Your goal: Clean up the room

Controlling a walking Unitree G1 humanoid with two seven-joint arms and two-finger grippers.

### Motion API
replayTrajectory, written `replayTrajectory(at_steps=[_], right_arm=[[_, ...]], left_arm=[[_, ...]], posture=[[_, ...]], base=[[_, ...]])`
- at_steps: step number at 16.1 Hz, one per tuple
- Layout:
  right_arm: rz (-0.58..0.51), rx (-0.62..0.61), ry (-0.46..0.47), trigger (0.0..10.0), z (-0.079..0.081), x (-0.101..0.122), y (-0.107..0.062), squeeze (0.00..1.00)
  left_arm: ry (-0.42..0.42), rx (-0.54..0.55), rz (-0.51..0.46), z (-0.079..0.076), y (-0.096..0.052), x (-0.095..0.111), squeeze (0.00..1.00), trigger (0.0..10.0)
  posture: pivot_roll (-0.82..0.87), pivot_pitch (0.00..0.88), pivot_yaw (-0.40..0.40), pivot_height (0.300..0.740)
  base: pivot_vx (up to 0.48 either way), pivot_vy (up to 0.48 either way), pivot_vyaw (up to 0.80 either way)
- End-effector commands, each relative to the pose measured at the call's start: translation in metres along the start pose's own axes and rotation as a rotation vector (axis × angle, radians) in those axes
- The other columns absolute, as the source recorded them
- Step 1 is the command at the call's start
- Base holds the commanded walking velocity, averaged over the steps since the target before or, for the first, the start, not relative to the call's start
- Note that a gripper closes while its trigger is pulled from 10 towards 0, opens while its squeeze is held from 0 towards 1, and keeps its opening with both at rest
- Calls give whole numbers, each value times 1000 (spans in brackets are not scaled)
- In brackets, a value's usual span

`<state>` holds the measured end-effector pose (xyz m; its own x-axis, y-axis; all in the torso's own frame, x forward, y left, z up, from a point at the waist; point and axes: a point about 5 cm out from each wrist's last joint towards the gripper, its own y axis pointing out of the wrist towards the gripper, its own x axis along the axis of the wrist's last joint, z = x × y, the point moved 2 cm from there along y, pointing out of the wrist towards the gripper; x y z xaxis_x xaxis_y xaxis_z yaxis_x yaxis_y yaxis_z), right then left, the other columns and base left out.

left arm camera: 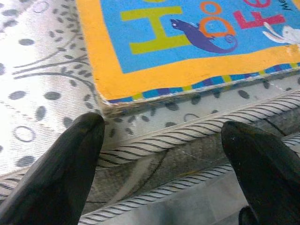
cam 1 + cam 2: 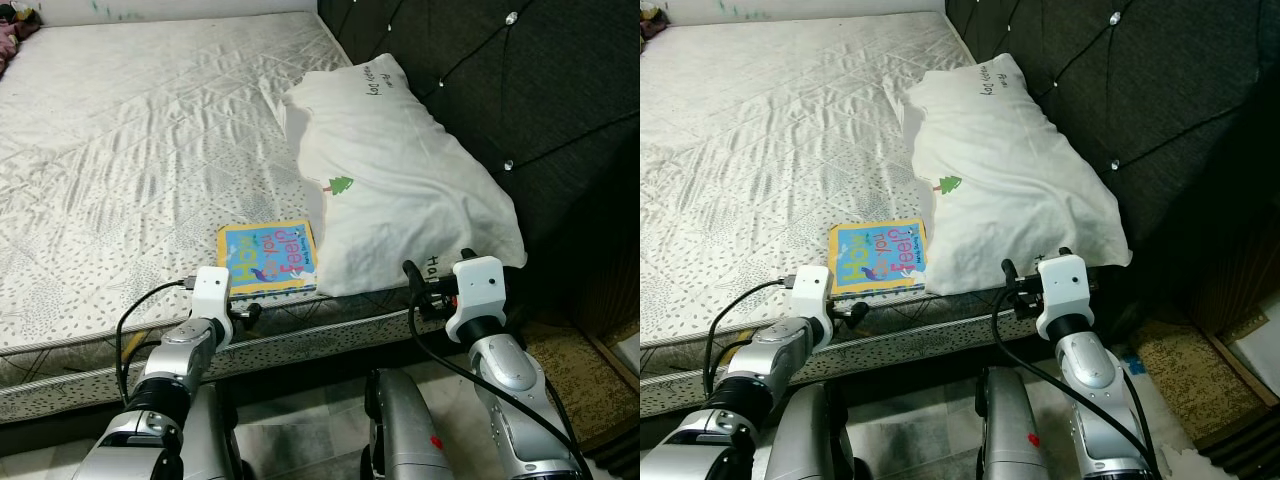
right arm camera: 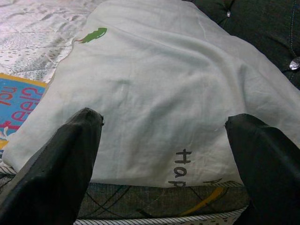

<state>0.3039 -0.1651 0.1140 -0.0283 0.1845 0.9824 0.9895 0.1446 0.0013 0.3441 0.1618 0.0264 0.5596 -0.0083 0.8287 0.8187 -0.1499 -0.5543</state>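
On the mattress point(image 2: 120, 160) lies a picture book point(image 2: 266, 256) beside the white pillow point(image 2: 400, 180). Both the left gripper point(image 1: 164, 154) and the right gripper point(image 3: 164, 140) are spread wide, holding nothing.

A bare quilted mattress point(image 2: 130, 150) with a leaf-and-dot print fills most of the scene, its corded edge point(image 1: 187, 136) running along the near side. A dark tufted headboard point(image 2: 480, 80) with shiny buttons point(image 2: 512, 18) stands along its right side. Below the bed lies pale tiled floor point(image 2: 310, 420), and a brownish patterned rug point(image 2: 1180, 365) sits at the lower right.
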Motion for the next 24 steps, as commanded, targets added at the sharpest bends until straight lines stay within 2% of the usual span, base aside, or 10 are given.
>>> replayTrajectory(at_steps=[1, 3, 4, 5, 9, 11, 13, 16, 20, 24], right_arm=[[4, 5, -8, 10000, -1, -1, 1, 0], [3, 3, -9, 10000, -1, -1, 2, 0], [2, 2, -8, 10000, -2, -1, 2, 0], [1, 3, -5, 10000, -1, -1, 3, 0], [-10, 16, 8, 10000, 5, 1, 10, 0], [-39, 18, 28, 10000, 8, 7, 18, 0], [-43, 38, 64, 10000, 15, 10, 25, 0], [-58, 115, 136, 10000, 36, 14, 32, 0], [-101, 55, 250, 10000, 33, 26, 48, 0], [-210, 10, 309, 10000, 26, 51, 62, 0]], left_arm=[[11, -8, -9, -5, 1, 3, 1000, 10000], [15, -32, -13, -15, 0, -1, 831, 10000], [28, -45, -22, -20, -2, -3, 278, 10000], [40, -76, -25, -29, -7, -8, 0, 10000], [57, -115, -24, -40, -28, -20, 0, 10000], [139, -58, -189, -37, -48, -7, 0, 10000], [98, 57, -312, -26, -57, 6, 0, 10000], [157, 173, -518, -13, -77, 30, 0, 10000], [198, 297, -719, -3, -97, 50, 0, 10000], [230, 356, -797, 6, -100, 58, 0, 10000]], posture=[[-124, 87, 3, 536], [-125, 86, 2, 536], [-118, 83, 3, 536], [-110, 80, 2, 536], [-80, 65, 5, 536], [-55, 45, 10, 536], [-36, 21, 17, 536], [-17, 0, 23, 536], [7, 0, 30, 536], [12, 0, 35, 540]], base=[[0, 0, 0], [0, 0, 0], [0, 0, 0], [0, 0, 0], [0, 0, 0], [0, 0, 0], [0, 0, 0], [0, 0, 0], [0, 0, 0], [0, 0, 0]])
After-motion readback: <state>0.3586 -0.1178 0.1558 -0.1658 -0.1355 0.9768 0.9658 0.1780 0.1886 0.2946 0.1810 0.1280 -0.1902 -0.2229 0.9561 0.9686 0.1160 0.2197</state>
